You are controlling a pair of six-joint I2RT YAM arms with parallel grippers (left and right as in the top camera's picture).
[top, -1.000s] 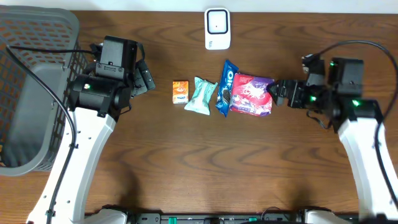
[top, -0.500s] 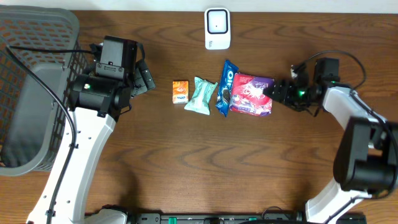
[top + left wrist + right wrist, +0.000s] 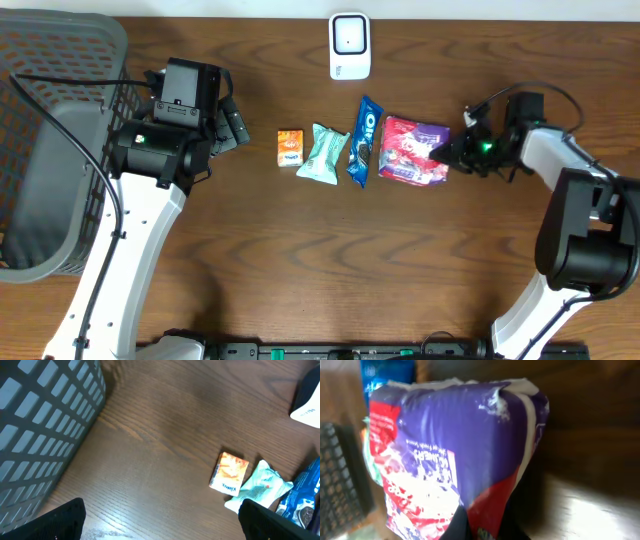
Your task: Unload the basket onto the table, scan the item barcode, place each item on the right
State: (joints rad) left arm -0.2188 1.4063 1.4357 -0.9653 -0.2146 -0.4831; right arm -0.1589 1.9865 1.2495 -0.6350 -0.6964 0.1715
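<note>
Wood tbl [image 3: 300, 260] w/ basket [image 3: 60, 40], scanner [image 3: 350, 45], orange box [image 3: 290, 147], teal pkt [image 3: 324, 153], Oreo pack [image 3: 363, 141]

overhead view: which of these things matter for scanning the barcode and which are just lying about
In the job: red and purple snack bag, pinched by the right gripper; white scanner at the far table edge.
Lying about: orange box, mint green packet, blue Oreo pack, grey basket.

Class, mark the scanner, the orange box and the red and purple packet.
scanner [image 3: 350, 45]: overhead view, middle of its white body.
orange box [image 3: 229, 474]: left wrist view, centre of its top.
red and purple packet [image 3: 475, 430]: right wrist view, its purple front.
</note>
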